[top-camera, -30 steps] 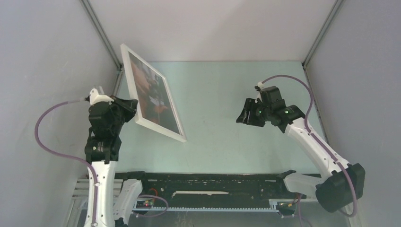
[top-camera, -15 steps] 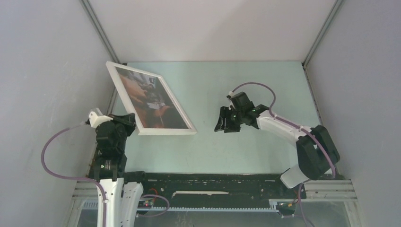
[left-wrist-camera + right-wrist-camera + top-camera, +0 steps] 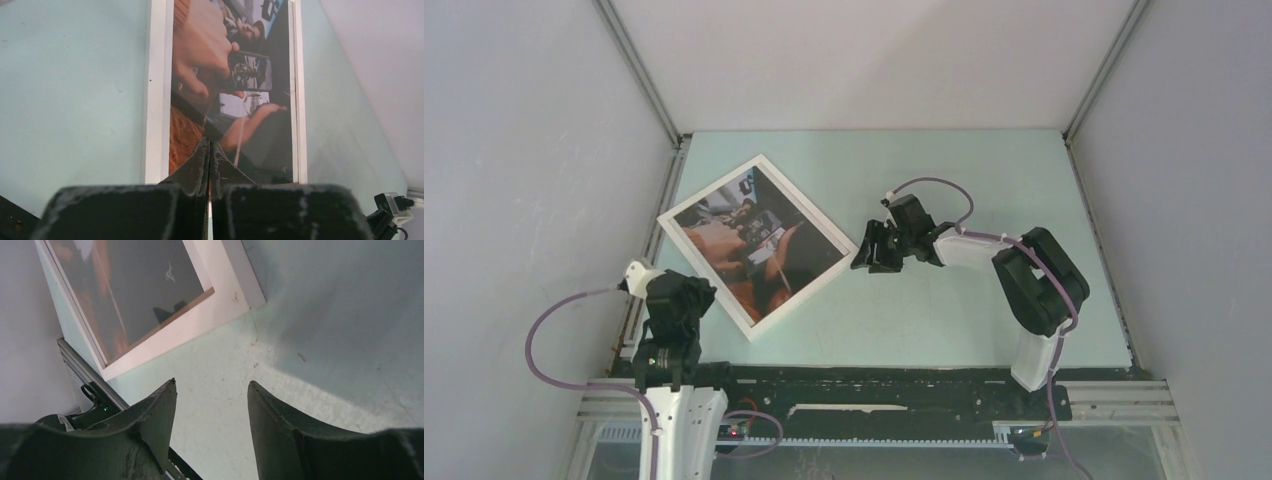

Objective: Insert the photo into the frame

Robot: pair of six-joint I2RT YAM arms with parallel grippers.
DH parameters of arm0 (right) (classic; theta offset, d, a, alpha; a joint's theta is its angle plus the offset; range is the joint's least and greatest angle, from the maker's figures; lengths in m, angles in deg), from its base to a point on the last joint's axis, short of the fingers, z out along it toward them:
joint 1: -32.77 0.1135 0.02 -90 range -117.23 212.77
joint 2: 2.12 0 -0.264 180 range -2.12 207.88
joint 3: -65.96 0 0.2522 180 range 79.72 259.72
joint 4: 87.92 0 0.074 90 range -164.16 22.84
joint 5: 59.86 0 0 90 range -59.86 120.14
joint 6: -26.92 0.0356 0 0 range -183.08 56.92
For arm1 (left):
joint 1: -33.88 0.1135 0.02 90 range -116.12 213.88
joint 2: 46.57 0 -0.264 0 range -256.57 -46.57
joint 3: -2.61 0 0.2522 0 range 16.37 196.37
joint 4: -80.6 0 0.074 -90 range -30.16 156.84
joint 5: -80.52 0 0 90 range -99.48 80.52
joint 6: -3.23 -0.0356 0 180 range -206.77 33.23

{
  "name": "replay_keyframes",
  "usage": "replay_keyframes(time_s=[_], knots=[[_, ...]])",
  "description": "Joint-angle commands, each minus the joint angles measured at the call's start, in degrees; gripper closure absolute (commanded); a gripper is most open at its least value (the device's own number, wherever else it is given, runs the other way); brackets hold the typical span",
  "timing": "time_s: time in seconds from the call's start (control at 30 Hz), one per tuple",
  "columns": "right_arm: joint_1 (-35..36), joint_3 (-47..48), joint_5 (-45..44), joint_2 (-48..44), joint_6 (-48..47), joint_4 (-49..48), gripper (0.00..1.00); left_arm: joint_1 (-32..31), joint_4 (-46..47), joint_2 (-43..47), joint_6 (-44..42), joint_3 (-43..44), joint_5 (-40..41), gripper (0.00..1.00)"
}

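The frame (image 3: pixel 759 240), earlier raised on edge by the left gripper (image 3: pixel 707 292), now lies lowered to the desk (image 3: pixel 984 180); the right gripper (image 3: pixel 865 260) has swung in beside it

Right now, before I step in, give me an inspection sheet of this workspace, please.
Surface: pale green table, lightly scuffed.
Job's things: frame at the left, turned diagonal; photo inside it, face up.
Clutter: nothing seen.
Claws: left claw shut at the frame's near edge, empty; right claw open, empty, beside the frame's right corner.
Cables: left cable and right cable, both purple, loop off the arms.
Surroundings: grey walls on three sides, black rail along the near edge.
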Motion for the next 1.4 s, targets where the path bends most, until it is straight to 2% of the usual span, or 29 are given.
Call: replay_keyframes(time_s=[0.0,0.1,0.2,0.27,0.33,0.43,0.53,0.6,0.7,0.77,0.93,1.13,1.37], knots=[[-0.2,-0.6,-0.8,-0.4,0.8,-8.7,0.39,0.1,-1.0,1.4,0.9,-0.3,4.4,1.0],[-0.6,-4.8,-0.4,-2.8,1.6,-14.5,0.39,0.1,-1.1,1.7,0.4,0.9,4.4,1.0],[-1.4,-9.2,0.9,-5.0,2.1,-19.8,0.39,0.2,-0.9,0.7,-1.2,3.4,0.9,0.99],[-1.7,-11.5,1.8,-6.6,1.8,-22.3,0.38,0.1,-0.7,-0.5,-2.7,5.6,-3.4,0.89],[-1.6,-12.3,0.2,-9.2,0.5,-20.4,0.36,0.1,0.2,-2.1,-4.6,7.7,-8.2,0.76],[-1.0,-12.8,-6.2,-18.4,-3.4,-10.0,0.3,0.1,2.1,-4.0,-8.4,11.3,-18.6,0.56],[0.3,-12.8,-15.8,-32.2,-8.9,4.0,0.13,0.2,6.1,-5.0,-12.1,14.9,-30.5,0.34],[0.4,-12.6,-19.3,-42.0,-12.1,11.6,0.04,0.1,10.0,-5.2,-14.4,17.3,-38.5,0.23],[0.4,-9.0,-22.9,-55.9,-15.8,22.2,0.0,-0.6,17.2,-6.0,-14.2,20.6,-46.4,0.1],[0.4,-6.2,-23.1,-63.3,-17.5,27.0,0.0,-2.7,20.4,-7.2,-13.9,23.1,-48.1,0.01],[0.4,3.2,-26.9,-74.3,-20.0,36.3,0.0,-11.5,22.4,-8.3,-16.0,28.9,-41.9,0.0],[0.4,12.3,-30.8,-79.2,-21.9,42.4,0.0,-11.9,24.5,-5.3,-16.3,32.1,-38.5,0.0],[0.4,13.2,-35.2,-82.6,-21.7,42.1,0.0,-11.9,24.3,-1.6,-16.1,32.5,-35.8,0.0]])
